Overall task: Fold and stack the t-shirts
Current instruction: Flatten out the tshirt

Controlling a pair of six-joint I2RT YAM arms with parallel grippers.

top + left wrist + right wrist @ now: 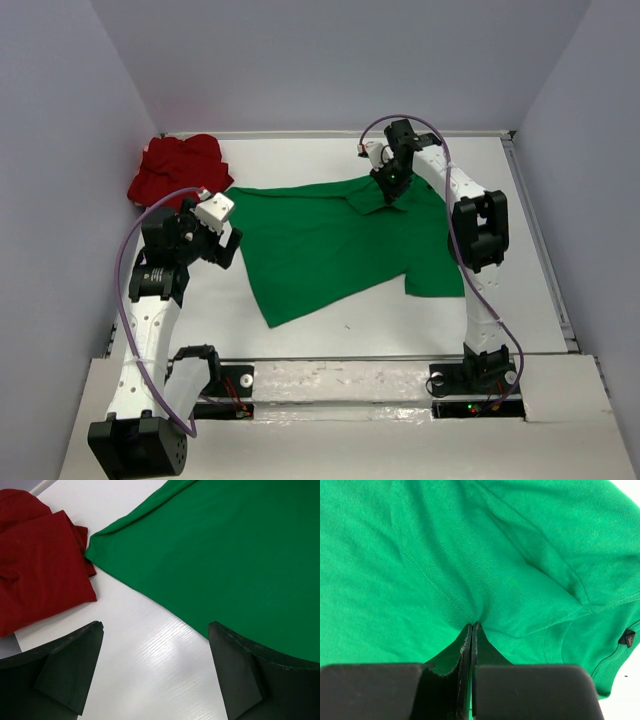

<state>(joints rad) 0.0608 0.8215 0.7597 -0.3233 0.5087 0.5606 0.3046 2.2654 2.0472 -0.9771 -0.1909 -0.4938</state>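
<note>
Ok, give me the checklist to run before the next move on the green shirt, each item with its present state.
1. Grip: right hand shut on the green t-shirt: ok, cloth is pinched near the collar.
2. Free hand: left hand open and empty: ok.
3. Aim: left hand over green cloth to grab: not ok, mostly bare table lies between its fingers.
4. Lay: green t-shirt flat and square: not ok, it is creased around the grip and skewed.
5. Clearance: red t-shirt apart from the green one: cannot tell, its edge sits right at a green corner.
</note>
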